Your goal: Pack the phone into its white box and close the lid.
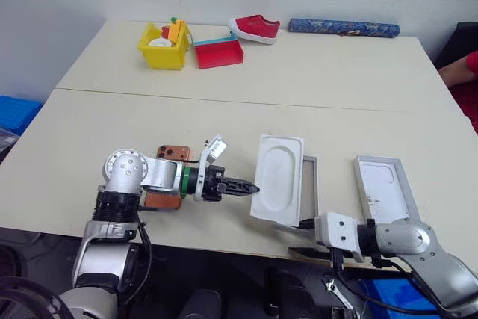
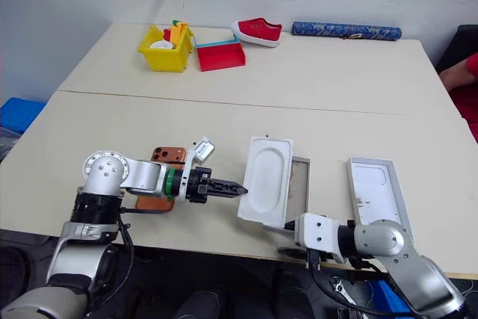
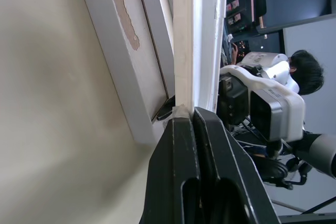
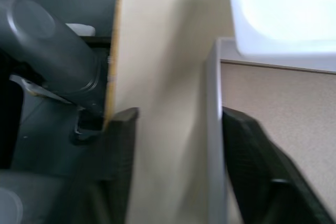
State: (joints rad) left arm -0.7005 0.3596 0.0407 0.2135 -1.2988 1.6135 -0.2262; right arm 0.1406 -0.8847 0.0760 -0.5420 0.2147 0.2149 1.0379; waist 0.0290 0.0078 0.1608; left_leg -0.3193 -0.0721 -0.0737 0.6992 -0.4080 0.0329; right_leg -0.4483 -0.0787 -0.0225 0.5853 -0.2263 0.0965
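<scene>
left eye view: the shallow white box with a grey-brown floor (image 1: 308,188) lies near the table's front edge, long axis running away from the robot. a flat white insert with an oval recess (image 1: 277,178) leans tilted over it. the left gripper (image 1: 252,187), fingers shut, touches the insert's edge; the copper-orange phone (image 1: 166,177) lies behind that arm.

right eye view: the all-white lid (image 2: 377,190) sits just right of the box.

left wrist view: closed black fingers (image 3: 202,145) press the insert's edge.

right wrist view: the right gripper (image 4: 178,129), fingers apart, straddles the box's near wall, holding nothing.

No readable text

No lettering, label, brand, number or sign can be made out on anything in these views; every printed surface is blank or too small.
</scene>
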